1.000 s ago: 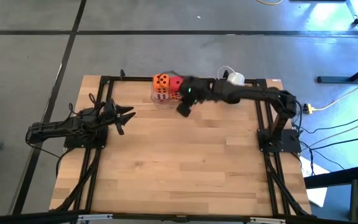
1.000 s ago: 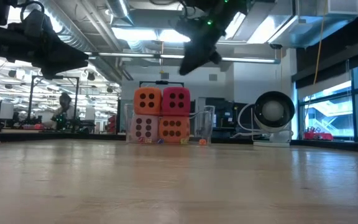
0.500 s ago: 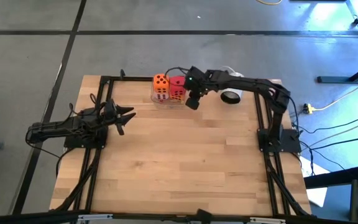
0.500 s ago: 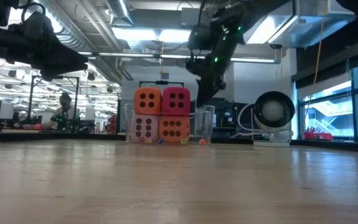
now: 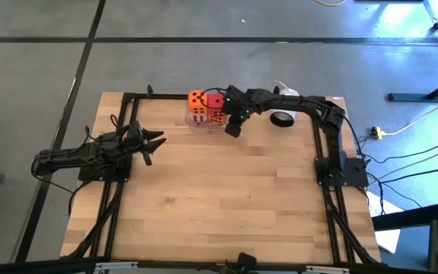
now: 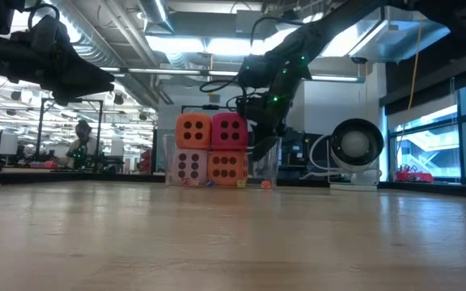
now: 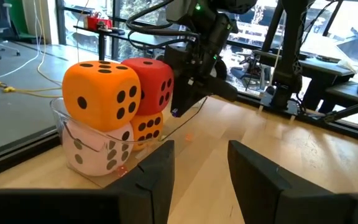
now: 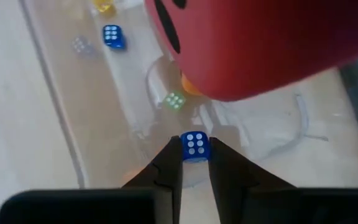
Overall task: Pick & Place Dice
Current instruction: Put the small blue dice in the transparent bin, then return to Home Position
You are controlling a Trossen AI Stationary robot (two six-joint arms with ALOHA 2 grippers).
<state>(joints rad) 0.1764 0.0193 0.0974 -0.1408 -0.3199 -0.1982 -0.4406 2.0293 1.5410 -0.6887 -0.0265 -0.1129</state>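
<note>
Pinching small blue die (image 8: 195, 147), right tool (image 8: 194, 163) beside red die (image 8: 260, 43)

A pale wooden plank table (image 5: 219, 198) carries a black metal frame (image 5: 322, 122) along its edges. At the far side sits a clear plastic container (image 7: 73, 134) with low transparent walls. Inside it lie several tiny dice: a small blue cube with white pips (image 8: 195, 147), a small green one (image 8: 174, 100) and a small yellow one (image 8: 103, 5) near the wall. Near the container rests a round white fan with a black ring (image 6: 355, 148), a white cable (image 6: 322, 158) looping beside it. On the grey floor (image 5: 204, 68) beyond the table a yellow cord (image 5: 417, 118) trails off. A person (image 6: 82, 137) sits far back in the room.
</note>
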